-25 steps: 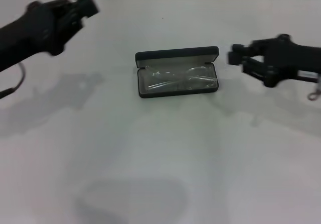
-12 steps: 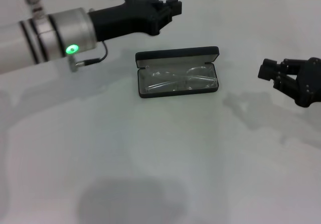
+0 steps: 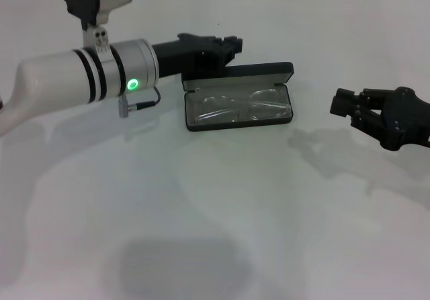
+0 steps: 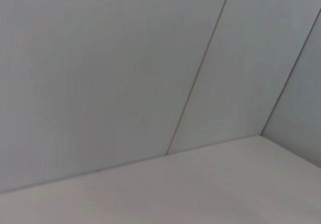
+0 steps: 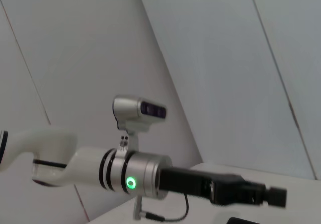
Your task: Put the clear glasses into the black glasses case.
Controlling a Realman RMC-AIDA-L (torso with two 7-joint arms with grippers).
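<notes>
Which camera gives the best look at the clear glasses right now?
The head view: the clear glasses lie inside the open black glasses case, seen from above. Neither wrist view shows the glasses.

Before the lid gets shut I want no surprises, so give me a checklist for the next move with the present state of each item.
1. Clear glasses lie inside the black glasses case: ok.
2. Lid stands open at the far side: ok.
3. Nothing of the glasses pokes over the case rim: cannot tell, the clear frame is hard to make out.
4. Left gripper is near the lid's far left end: ok; whether it touches the lid: cannot tell.
5. Right gripper is off to the case's right, apart from it, fingers nearly shut: ok.
</notes>
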